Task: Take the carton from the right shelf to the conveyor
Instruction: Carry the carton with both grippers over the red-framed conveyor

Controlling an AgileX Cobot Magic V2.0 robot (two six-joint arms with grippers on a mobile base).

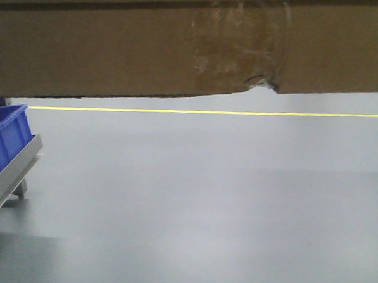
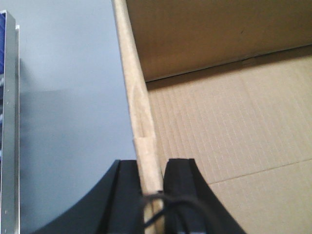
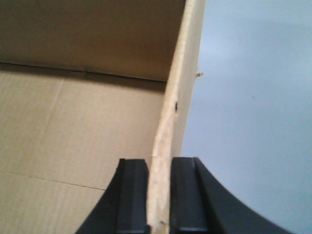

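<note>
1. Left claw (image 2: pixel 151 168): closed on the left wall of the carton (image 2: pixel 234 136), one finger inside, one outside.
2. Right claw (image 3: pixel 158 163): clamped on the right wall likewise.
3. Carton: held between both claws, spanning the top of the front view; its torn bottom edge with tape patch (image 1: pixel 235 42) sits above the floor (image 1: pixel 204 206).
4. Yellow line (image 1: pixel 241 113) crosses the floor behind; blue bin (image 1: pixel 5 138) at far left.
</note>
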